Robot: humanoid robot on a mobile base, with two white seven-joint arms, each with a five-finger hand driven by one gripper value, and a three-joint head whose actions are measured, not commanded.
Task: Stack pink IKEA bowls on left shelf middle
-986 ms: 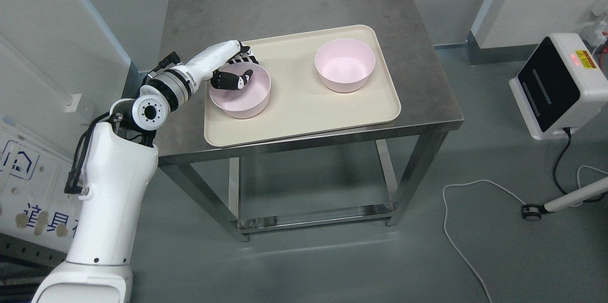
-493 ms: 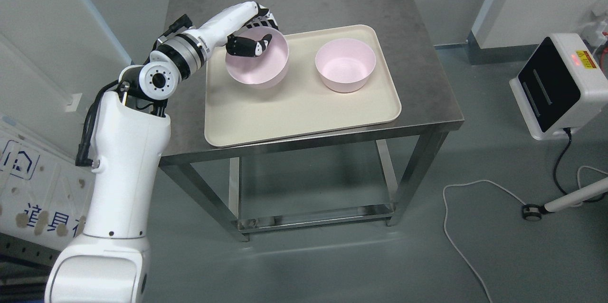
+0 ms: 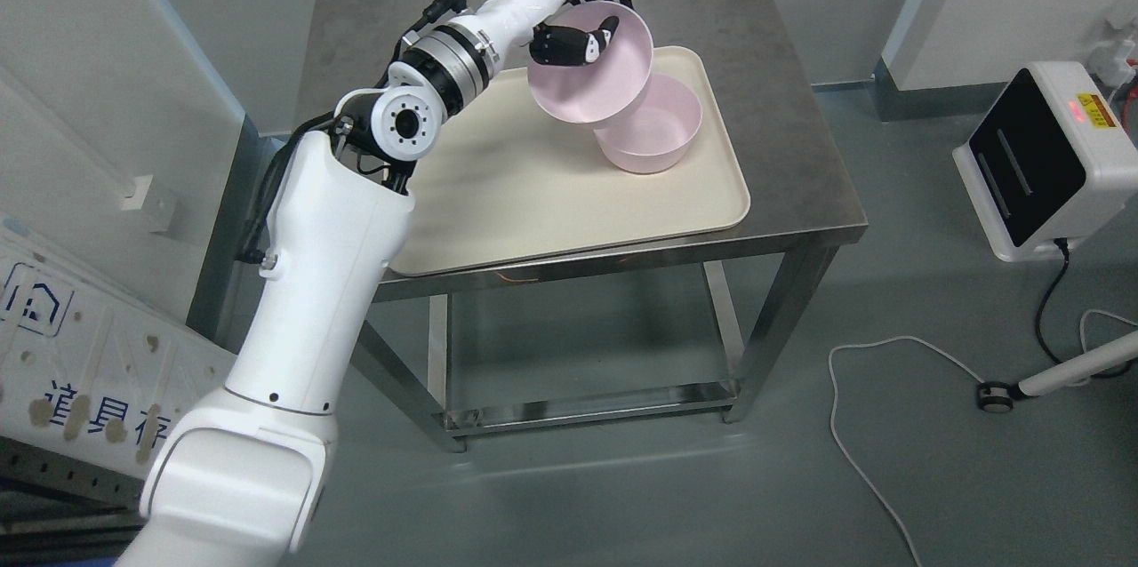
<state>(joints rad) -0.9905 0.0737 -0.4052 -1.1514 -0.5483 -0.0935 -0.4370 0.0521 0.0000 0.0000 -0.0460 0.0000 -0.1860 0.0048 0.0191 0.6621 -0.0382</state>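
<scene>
1. The tray [image 3: 551,194] lies bare left of and in front of the resting bowl [image 3: 653,140].
2. The held bowl [image 3: 591,74] overlaps its left rim, perhaps without touching.

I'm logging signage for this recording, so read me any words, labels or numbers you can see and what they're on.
White panel at lower left: blue house-shaped logo and large blue Chinese characters, cut off and partly blotched, not reliably readable.
Yellow sticker on the white-and-black device: print too small to read.
Bowls, tray, table: no text.

Beige tray [image 3: 569,211] on steel table [image 3: 791,149]; white device [image 3: 1049,158] right.
</scene>
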